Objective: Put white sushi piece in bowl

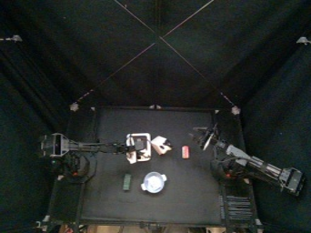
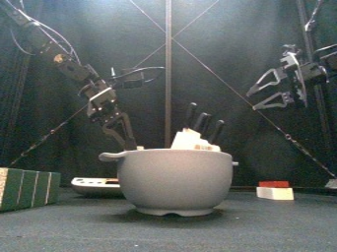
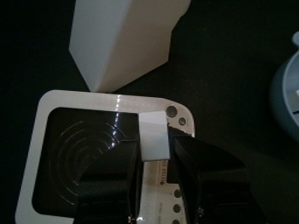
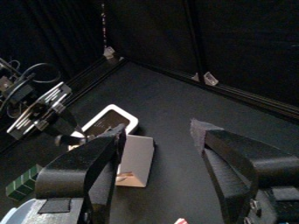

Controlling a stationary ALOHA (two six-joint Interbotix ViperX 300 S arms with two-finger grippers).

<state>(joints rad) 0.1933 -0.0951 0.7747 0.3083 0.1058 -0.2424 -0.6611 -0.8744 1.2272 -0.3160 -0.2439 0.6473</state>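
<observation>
Two risks stand out, I judge: the white sushi piece [image 3: 155, 140] is held above the edge of the white-rimmed tray [image 3: 49, 131], far behind the bowl [image 1: 153, 183] and just beside the tall white block [image 3: 122, 39]. It sits between both fingers of the left gripper [image 1: 126, 146] and looks pinched, but a loose hold could drop it short of the bowl. A low carry might also knock the block, while the right gripper [image 4: 158, 136] hangs spread wide and empty at the right.
</observation>
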